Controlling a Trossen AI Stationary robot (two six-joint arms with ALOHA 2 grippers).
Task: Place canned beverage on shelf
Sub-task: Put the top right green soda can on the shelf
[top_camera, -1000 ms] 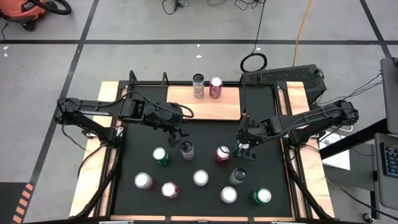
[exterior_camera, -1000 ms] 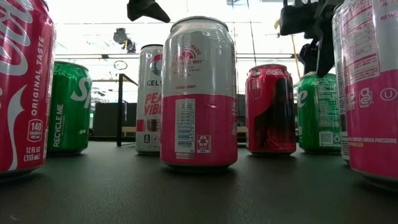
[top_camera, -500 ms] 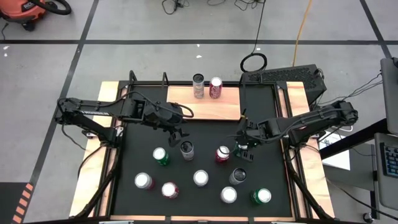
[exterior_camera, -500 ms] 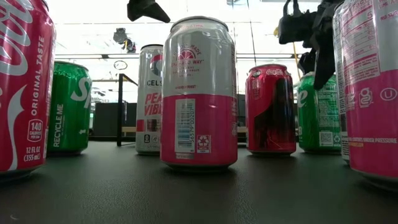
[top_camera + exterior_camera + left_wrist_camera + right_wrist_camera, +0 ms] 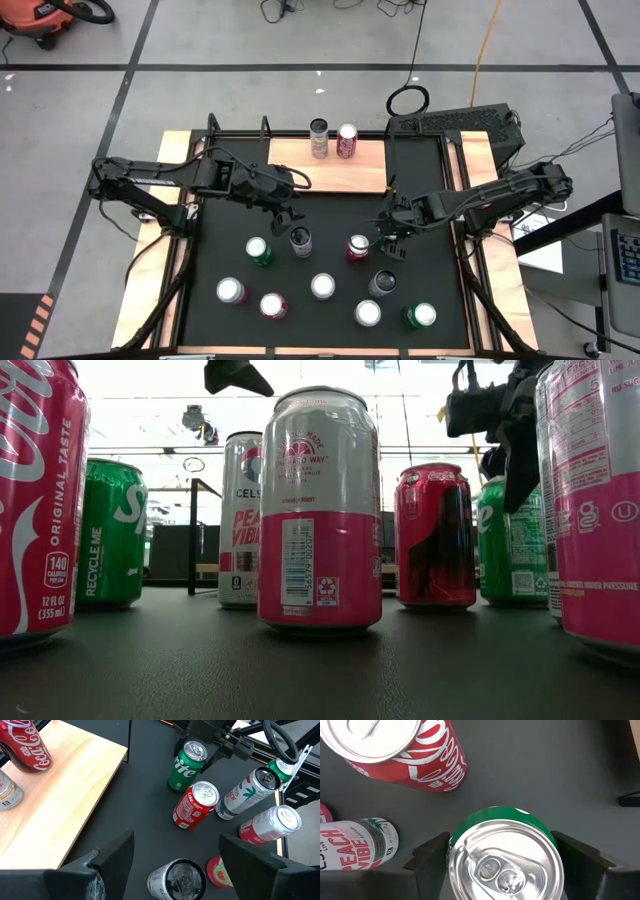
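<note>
The shelf [image 5: 330,168] is a light wooden board at the table's far side, with a silver can [image 5: 319,138] and a red can [image 5: 347,140] standing on it. A green can [image 5: 505,865] stands upright on the black mat [image 5: 330,215], right of a red can [image 5: 358,247]. My right gripper [image 5: 388,238] points down over the green can and is open around it. My left gripper [image 5: 176,840] hangs open above a silver can [image 5: 177,880] left of centre and touches nothing. My right gripper has the green can between its two open fingers, which stand on opposite sides of the can's wall [image 5: 451,845] just below the top rim. The fingers [image 5: 432,855] come from above, pointing steeply down. The can stands upright with its base on the mat [image 5: 505,550].
Several more cans stand on the mat's near half, among them a white-and-pink one [image 5: 320,510] and a second green one [image 5: 420,315]. The red can [image 5: 405,750] stands close beside the first green can. Narrow wooden strips [image 5: 150,270] edge the mat.
My right gripper has sunk a little over the green can, and its open fingers have come down either side of it. The can has stayed where it stood on the mat.
</note>
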